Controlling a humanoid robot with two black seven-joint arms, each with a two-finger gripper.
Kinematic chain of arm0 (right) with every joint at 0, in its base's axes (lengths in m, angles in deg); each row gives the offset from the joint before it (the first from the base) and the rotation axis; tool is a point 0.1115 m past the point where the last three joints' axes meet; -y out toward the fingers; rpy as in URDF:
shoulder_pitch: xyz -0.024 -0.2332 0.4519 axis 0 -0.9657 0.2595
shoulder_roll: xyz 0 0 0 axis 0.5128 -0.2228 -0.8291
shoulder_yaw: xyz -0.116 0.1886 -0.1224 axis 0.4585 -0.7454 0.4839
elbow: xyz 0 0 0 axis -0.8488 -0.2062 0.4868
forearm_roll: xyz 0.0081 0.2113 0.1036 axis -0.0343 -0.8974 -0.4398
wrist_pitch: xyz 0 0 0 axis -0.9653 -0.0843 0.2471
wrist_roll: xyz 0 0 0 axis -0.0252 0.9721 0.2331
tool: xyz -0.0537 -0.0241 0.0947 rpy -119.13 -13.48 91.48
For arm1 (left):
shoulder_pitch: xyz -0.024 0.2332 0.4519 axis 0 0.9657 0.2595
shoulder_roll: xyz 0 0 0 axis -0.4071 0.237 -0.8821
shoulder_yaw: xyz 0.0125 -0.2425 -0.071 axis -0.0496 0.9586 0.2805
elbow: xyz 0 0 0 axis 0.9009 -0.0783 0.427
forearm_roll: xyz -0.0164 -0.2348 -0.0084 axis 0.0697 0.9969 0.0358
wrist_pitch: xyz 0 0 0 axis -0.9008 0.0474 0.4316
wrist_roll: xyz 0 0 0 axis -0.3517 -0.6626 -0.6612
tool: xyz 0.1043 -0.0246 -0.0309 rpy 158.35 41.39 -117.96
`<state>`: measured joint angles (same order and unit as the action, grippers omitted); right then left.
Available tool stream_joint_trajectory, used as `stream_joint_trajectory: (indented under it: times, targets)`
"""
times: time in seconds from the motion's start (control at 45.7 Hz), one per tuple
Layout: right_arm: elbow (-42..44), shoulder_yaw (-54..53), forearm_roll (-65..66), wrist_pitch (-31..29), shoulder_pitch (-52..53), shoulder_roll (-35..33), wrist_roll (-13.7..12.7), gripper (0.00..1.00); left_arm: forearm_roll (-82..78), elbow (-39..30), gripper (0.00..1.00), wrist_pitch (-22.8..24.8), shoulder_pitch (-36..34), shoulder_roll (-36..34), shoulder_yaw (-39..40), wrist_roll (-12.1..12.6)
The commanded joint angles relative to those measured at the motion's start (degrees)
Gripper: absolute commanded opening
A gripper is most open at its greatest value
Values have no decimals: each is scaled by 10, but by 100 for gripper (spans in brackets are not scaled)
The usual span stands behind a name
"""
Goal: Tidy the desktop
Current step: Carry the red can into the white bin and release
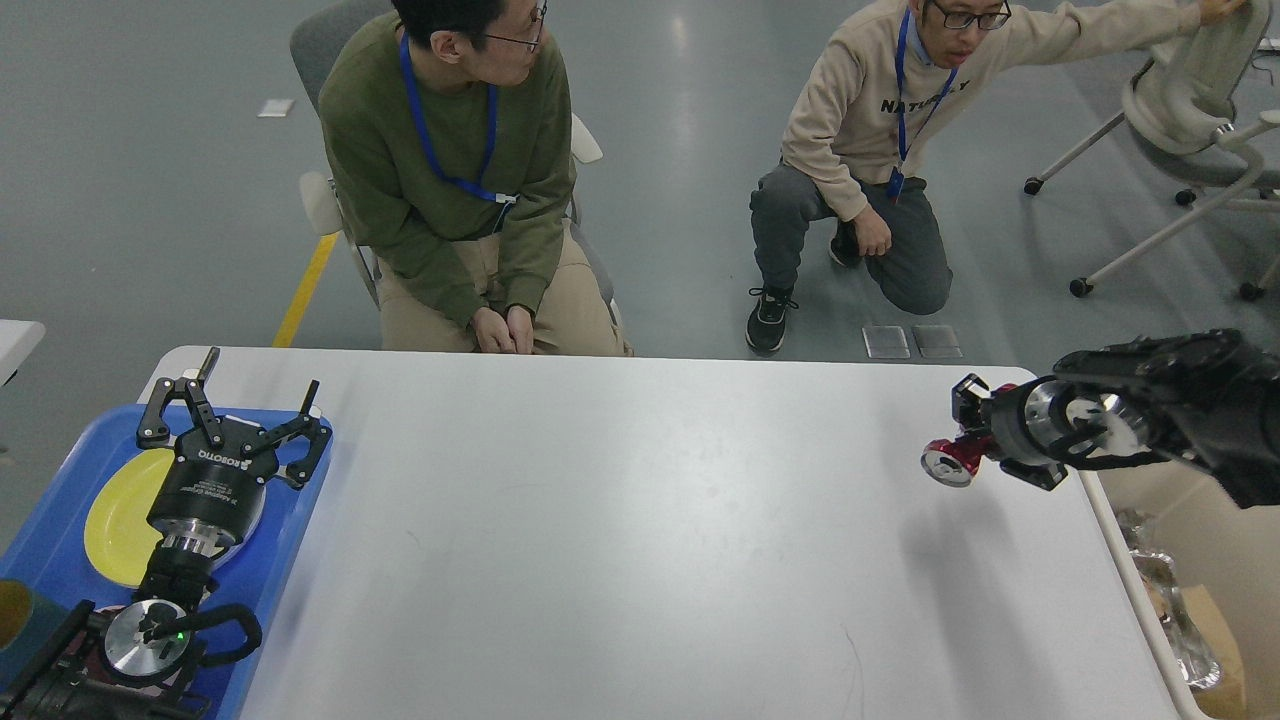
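The white, matte, round-cornered tabletop (620, 520) fills the middle of the head view, its near edge cut off by the frame; most of its smooth surface lies bare, giving wide open room between the two arms. Near its right edge the right tool (963, 428) is clenched on a crushed red metal can (950, 462), held above the surface with a shadow beneath; the fingers are partly hidden by the wrist. Beyond that edge, a beige bin (1190, 610) shows only in part, with crinkled foil inside. At the left, the left tool (235, 405) hangs released, fingers spread, over a blue plastic tray (290, 530) holding a round yellow plate (115, 520), partly hidden by the arm.
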<state>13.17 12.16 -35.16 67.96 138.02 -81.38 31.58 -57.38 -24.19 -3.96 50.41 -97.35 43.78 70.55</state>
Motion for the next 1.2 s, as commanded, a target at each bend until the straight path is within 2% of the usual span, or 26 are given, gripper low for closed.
stream_joint_trajectory:
  times: [0.0,0.175,0.328,0.504,0.613,0.854,0.964,1.073,1.182]
  targets:
    - [-89,97,9,-85,130,-26,0,0,0,0,96,0,0,0,0,0]
    - [-198,209,21,-186,300,-25,2,0,0,0,96,0,1,0,1,0]
    - [-269,240,99,-274,407,-27,1,0,0,0,96,0,0,0,1,0]
    - [-404,275,151,-289,548,-45,4,0,0,0,96,0,0,-1,1,0]
    - [-449,283,156,-288,596,-45,4,0,0,0,96,0,0,0,1,0]
    - [-453,324,157,-280,606,-50,10,0,0,0,96,0,0,-1,1,0]
    - [-440,341,163,-273,599,-89,8,0,0,0,96,0,0,-1,0,0]
    - [-384,345,198,-272,547,-156,1,0,0,0,96,0,1,0,1,0]
    - [-292,337,224,-272,458,-206,1,0,0,0,96,0,1,0,0,0]
